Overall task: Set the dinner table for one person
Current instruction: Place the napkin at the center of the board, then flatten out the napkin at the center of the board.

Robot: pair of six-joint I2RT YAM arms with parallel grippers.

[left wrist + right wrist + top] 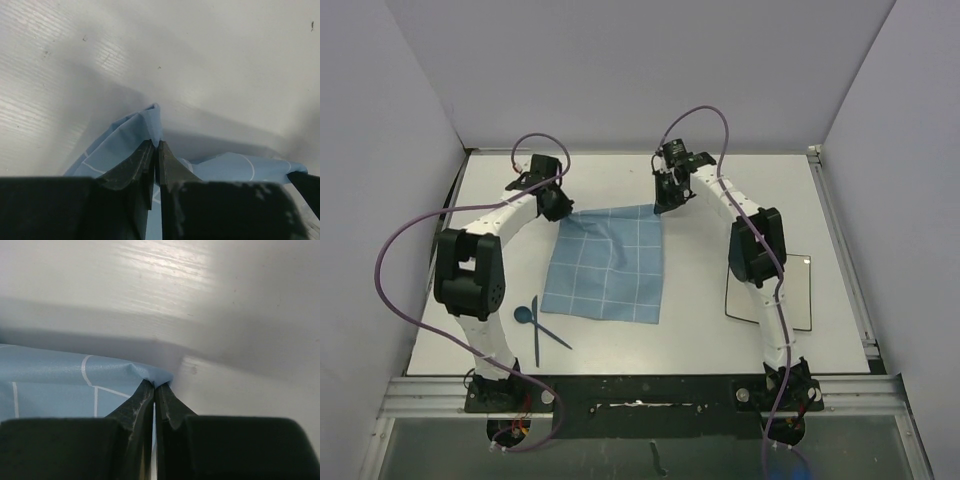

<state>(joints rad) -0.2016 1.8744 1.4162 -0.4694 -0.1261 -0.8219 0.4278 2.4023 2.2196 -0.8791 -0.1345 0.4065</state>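
The blue white-gridded cloth mat (pixel 605 265) lies on the white dinner table (pixel 610 180), its far edge a little lifted. My left gripper (pixel 560 213) is shut on the mat's far left corner, with cloth (pixel 130 137) pinched between its fingertips in the left wrist view (pixel 155 145). My right gripper (pixel 660 208) is shut on the mat's far right corner; the right wrist view shows the cloth (pixel 50 375) peaking at its tips (pixel 153 385), just above the tabletop (pixel 240 390).
Two dark blue utensils, a spoon (pixel 525 315) and a slim straight piece (pixel 535 335), lie crossed near the left arm's base. A clear square plate (pixel 798 295) lies at the right, partly under the right arm. A black rail (pixel 640 390) runs along the near edge. White walls enclose the table.
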